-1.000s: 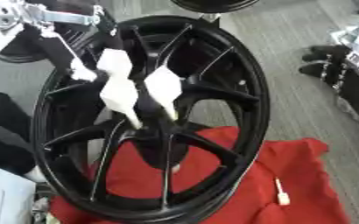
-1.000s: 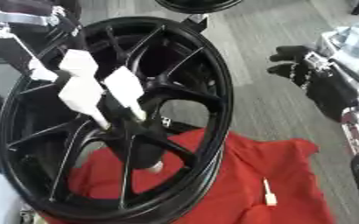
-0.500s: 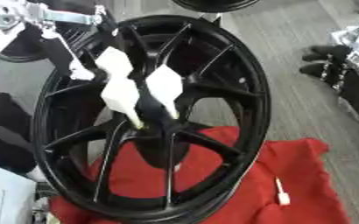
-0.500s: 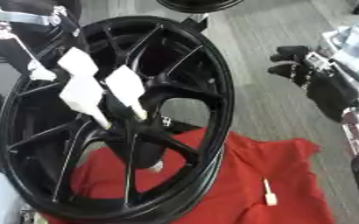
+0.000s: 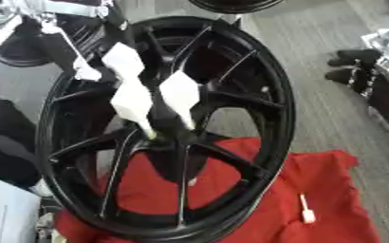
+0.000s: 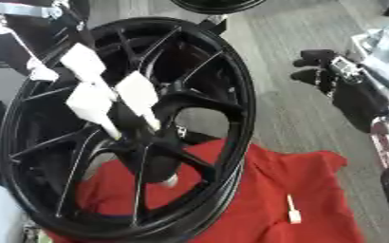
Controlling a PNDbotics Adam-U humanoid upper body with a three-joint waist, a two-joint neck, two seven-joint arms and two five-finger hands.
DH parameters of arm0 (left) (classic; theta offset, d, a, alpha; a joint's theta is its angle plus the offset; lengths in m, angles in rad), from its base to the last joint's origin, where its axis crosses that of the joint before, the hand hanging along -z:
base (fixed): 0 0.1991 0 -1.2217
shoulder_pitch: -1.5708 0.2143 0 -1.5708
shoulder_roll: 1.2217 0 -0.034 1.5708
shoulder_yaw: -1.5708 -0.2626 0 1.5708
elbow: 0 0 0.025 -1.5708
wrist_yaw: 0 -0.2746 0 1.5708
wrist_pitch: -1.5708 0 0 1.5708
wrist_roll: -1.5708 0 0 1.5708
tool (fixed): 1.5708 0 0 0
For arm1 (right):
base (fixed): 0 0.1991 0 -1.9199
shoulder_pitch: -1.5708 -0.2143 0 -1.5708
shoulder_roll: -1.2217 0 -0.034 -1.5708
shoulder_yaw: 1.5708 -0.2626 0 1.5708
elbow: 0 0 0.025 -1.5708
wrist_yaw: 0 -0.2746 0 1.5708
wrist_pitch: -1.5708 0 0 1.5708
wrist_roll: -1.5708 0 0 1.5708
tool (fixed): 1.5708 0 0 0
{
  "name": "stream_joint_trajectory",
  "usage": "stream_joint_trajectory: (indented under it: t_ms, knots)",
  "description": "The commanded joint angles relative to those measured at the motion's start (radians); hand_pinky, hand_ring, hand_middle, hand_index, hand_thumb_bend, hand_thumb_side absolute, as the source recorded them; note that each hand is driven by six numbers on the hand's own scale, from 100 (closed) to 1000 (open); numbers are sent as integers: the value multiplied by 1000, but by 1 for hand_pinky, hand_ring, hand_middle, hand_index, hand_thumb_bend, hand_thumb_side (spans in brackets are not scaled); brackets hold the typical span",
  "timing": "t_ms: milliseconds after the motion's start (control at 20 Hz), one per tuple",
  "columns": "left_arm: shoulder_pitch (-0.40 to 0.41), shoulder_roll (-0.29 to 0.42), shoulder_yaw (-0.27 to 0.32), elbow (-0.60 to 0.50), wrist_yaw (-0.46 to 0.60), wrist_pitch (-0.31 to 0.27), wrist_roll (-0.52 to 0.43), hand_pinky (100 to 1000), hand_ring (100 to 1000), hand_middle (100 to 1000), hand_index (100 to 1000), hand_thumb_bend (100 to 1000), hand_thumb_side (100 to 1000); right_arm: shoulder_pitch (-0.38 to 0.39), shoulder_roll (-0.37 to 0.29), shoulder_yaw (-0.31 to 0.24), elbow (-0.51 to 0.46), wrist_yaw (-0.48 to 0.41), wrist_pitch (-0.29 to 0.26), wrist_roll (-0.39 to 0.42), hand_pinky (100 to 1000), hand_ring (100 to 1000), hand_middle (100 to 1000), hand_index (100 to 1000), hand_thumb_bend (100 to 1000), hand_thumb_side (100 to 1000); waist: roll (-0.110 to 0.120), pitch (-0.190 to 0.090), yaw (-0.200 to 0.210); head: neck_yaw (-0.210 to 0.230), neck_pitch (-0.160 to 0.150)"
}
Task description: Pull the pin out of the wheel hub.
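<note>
My left hand (image 5: 148, 97) has its black fingers at the hub (image 5: 169, 142), apparently pinching the pin there, and a skewed pull could tip the wheel (image 5: 256, 95).

A workshop or garage: grey floor (image 5: 314, 109), a black wheel rim (image 5: 264, 80) standing on a red cloth (image 5: 339, 190), another dark wheel (image 5: 231, 4) at twelve o'clock.

I note the wheel (image 5: 231, 95) is black metal with a glossy, smooth finish. The pins at the hub have white matt plastic heads. Beneath lies soft red cloth (image 5: 330, 190), creased, carrying a small white plastic piece (image 5: 307, 211). Floor (image 5: 314, 71) looks grey, ribbed.
</note>
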Motion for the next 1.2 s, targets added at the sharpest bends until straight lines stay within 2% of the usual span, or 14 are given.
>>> stream_joint_trajectory:
  t_ms: [50, 300, 500, 850, 1200]
  knots:
    - [-21, 55, 60, -52, 24, -124, -143, 712, 588, 442, 483, 194, 100, -7, -26, -6, -10, 0, 0, 2, 955, 773, 771, 836, 100, 737, -9, -18, 4, -1, -2]
    - [-13, 105, 149, -121, 50, -78, -143, 718, 589, 438, 478, 251, 100, -4, -27, -8, -10, 0, -1, 0, 955, 773, 771, 836, 100, 735, -8, -19, 10, -2, 0]
    - [36, 159, 233, -155, 74, -43, -143, 715, 585, 436, 469, 237, 100, -1, -29, -13, -10, -1, -2, -4, 955, 773, 771, 837, 100, 737, -6, -19, 16, -6, 2]
    - [185, 271, 378, -222, 141, 14, -131, 709, 581, 435, 464, 202, 100, 3, -31, -20, -12, -1, -5, -10, 955, 773, 771, 837, 100, 734, -8, -15, 24, -12, 2]
    - [369, 371, 492, -233, 134, 62, -66, 713, 583, 440, 469, 191, 100, 7, -33, -30, -13, -3, -9, -20, 956, 773, 771, 837, 100, 731, -7, -12, 32, -20, 5]
